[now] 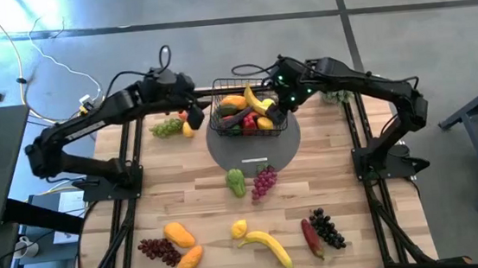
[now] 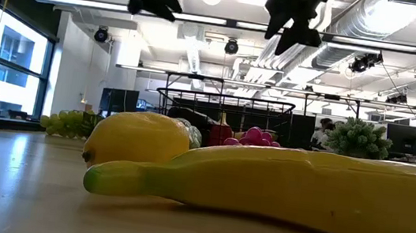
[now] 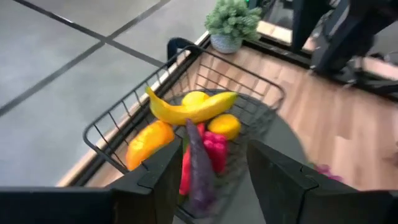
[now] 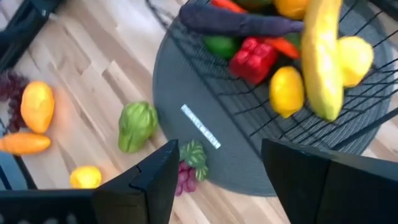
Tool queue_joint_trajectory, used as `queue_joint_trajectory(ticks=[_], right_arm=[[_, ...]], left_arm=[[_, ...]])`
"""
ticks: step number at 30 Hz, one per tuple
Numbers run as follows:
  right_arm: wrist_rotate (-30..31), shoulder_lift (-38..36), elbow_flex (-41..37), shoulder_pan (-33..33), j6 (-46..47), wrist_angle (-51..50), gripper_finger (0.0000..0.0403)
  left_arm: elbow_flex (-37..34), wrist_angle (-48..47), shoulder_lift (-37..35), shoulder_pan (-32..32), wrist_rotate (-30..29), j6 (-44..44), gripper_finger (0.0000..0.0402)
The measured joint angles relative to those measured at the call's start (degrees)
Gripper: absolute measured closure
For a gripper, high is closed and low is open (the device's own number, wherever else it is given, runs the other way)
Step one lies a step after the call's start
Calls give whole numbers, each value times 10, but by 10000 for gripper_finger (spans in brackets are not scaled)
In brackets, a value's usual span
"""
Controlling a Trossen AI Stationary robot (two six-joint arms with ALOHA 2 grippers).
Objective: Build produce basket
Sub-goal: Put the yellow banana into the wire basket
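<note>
Both grippers hovered with jaws spread and empty: the left gripper just beside the basket, the right gripper over its banana.

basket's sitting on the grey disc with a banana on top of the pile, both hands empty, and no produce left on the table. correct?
Not the last part. The high view shows produce still on the table: a banana, grapes, orange fruits. The basket, the left hand and the right hand are as stated.
</note>
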Motion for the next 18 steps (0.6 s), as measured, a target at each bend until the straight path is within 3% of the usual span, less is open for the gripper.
queue_joint_trajectory(ticks=[9,18], right_arm=[[0,0,0,59,17,-6,146],[-9,0,0,148,54,-6,141]], left_arm=[[0,-97,-60,-52,0,-84,233],[-33,-190,-74,-120,-50,-142,234]])
